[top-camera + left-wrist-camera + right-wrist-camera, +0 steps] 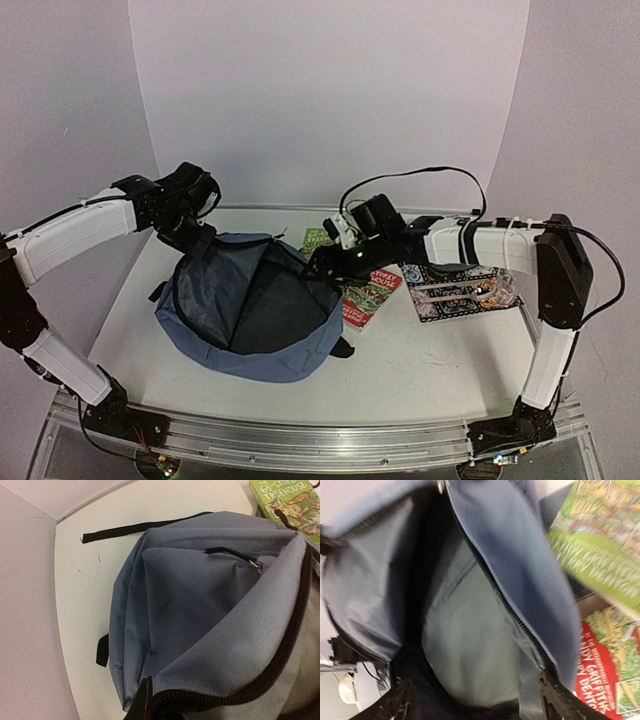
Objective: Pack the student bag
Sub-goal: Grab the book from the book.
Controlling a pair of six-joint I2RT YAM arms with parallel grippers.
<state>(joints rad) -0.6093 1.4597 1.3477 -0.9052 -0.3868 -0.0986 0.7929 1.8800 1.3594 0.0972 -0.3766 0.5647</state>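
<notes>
Far left: left gripper (195, 238), clamped tight on rim of student bag (250, 310), lying open left of centre on table (430, 350). Right gripper (480, 700), fingers spread wide at bag's mouth. Beyond: green book (290, 500) titled "65-Storey Treehouse"; red book (605, 675), "Griffiths" partly legible.

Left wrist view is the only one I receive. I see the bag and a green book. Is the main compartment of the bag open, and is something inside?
Observer: The bag is wide open. The right wrist view shows only grey lining in the part it sees.
Operator: Where is the right end effector?
Observer: The right end effector is at the right rim of the bag, with its jaws open.
Operator: Which other things lie outside my view?
Observer: A red book lies just right of the bag, and a patterned pouch lies further right.
</notes>
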